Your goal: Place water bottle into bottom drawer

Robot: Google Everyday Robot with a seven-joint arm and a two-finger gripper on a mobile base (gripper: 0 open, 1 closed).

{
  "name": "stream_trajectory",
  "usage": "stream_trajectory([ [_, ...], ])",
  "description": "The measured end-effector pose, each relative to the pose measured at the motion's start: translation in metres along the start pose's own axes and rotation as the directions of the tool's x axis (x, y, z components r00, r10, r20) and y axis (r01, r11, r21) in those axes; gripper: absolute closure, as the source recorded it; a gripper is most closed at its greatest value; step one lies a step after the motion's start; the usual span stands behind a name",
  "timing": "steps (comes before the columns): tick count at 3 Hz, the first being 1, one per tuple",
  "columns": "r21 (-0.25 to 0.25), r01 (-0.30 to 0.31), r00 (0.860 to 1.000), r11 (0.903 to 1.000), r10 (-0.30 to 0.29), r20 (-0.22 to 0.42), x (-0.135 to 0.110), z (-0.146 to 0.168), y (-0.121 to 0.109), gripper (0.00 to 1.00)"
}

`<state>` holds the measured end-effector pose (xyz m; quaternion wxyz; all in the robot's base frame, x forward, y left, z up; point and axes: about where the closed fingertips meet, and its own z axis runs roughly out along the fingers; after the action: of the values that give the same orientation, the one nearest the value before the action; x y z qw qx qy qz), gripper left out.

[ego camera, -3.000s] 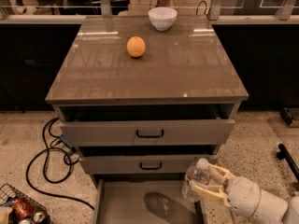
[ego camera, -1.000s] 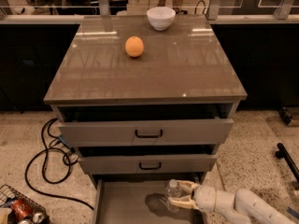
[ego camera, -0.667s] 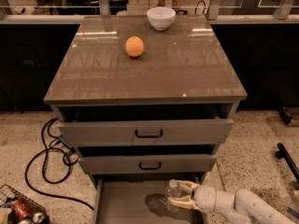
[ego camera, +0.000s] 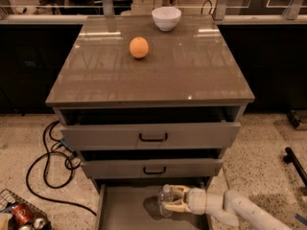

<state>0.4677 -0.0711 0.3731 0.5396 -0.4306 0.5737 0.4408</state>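
Note:
The bottom drawer (ego camera: 122,212) is pulled out at the foot of the grey cabinet, its plain grey floor showing. My gripper (ego camera: 169,200) reaches in from the lower right on a white arm and is shut on the water bottle (ego camera: 166,199), a clear plastic bottle. The bottle stands about upright inside the drawer, over its right half, with a shadow on the floor beside it. I cannot tell whether its base touches the floor.
An orange (ego camera: 138,47) and a white bowl (ego camera: 166,17) sit on the cabinet top (ego camera: 192,71). Two black-handled drawers (ego camera: 153,137) above stand partly open. Black cables (ego camera: 48,162) and a wire basket with cans (ego camera: 19,217) lie on the floor at left.
Three seconds ago the bottle was held higher and farther right, outside the drawer's edge. It has since moved left and down into the drawer, and is still moving left.

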Motion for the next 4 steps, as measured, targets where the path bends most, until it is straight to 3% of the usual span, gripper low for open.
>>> stream_trajectory([
  [1,-0.029,-0.030,0.999,0.9991,0.030,0.016,0.039,0.030,0.003,1.00],
  [2,-0.027,-0.063,0.998,0.9976,0.063,-0.012,0.080,0.049,0.006,1.00],
  [3,-0.015,-0.079,0.996,0.9968,0.079,-0.028,0.109,0.063,0.004,1.00],
  [4,0.032,-0.053,0.996,0.9981,0.055,-0.063,0.130,0.075,-0.004,1.00],
])
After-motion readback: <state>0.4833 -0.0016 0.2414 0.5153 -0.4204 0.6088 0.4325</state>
